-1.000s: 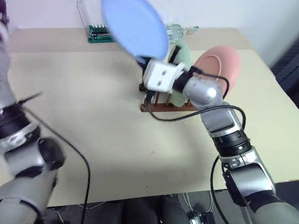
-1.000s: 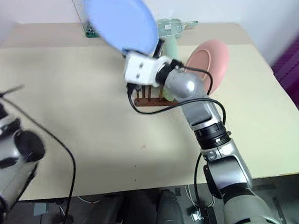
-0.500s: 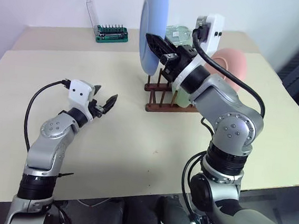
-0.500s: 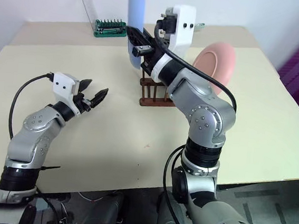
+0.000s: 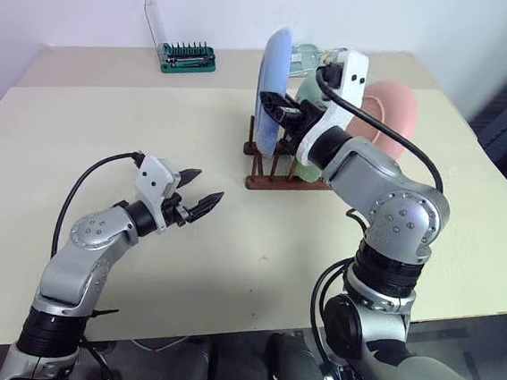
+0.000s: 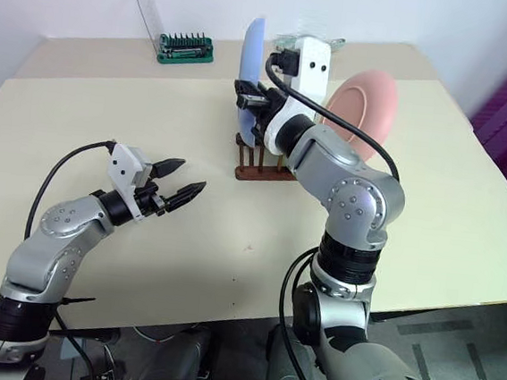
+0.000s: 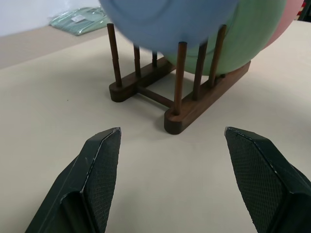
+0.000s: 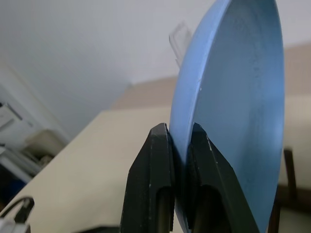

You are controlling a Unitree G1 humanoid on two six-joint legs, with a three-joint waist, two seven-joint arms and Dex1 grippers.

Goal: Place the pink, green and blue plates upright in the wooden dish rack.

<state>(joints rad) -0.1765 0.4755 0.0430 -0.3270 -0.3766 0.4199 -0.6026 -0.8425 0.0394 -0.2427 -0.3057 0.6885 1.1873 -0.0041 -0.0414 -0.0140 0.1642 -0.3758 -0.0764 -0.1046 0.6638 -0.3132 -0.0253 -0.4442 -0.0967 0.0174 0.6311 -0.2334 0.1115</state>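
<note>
The blue plate (image 5: 275,73) stands on edge over the left end of the wooden dish rack (image 5: 277,181), its lower rim down among the first pegs. My right gripper (image 8: 177,145) is shut on that rim from the rack's near side. A green plate (image 7: 252,39) stands upright between pegs further along. The pink plate (image 5: 391,113) leans at the rack's right end. My left gripper (image 5: 204,187) hovers open and empty above the table, left of the rack and pointing at it.
A green tool case (image 5: 187,56) with a raised clear lid sits at the back of the beige table (image 5: 153,117). A clear object (image 6: 295,39) lies just behind the rack. The table's front edge runs close beneath my arms.
The right gripper rolled the blue plate from flat to edge-on and lowered it onto the rack's left end. The left arm swung down and right to the table, its gripper still open.
</note>
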